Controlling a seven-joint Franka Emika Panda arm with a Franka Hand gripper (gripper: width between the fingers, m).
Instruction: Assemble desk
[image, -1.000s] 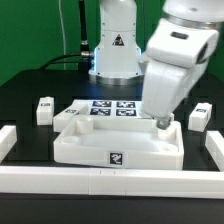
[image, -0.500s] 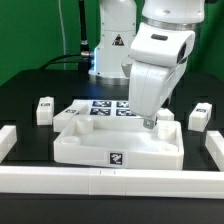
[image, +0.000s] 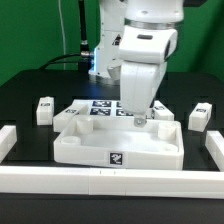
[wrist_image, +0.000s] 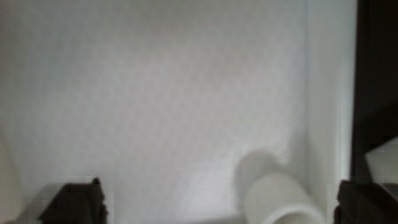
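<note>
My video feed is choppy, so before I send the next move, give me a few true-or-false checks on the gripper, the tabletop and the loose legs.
1. The gripper is open. True.
2. It hangs above the tabletop. True.
3. A leg is clamped between its fingers. False: the wrist view shows them wide apart, with only white surface between them.
4. Both loose legs lie on the exterior view's left of the tabletop. False: one leg lies on that side and another leg lies on the exterior view's right.
5. The marker board lies behind the tabletop in the exterior view. True.
</note>
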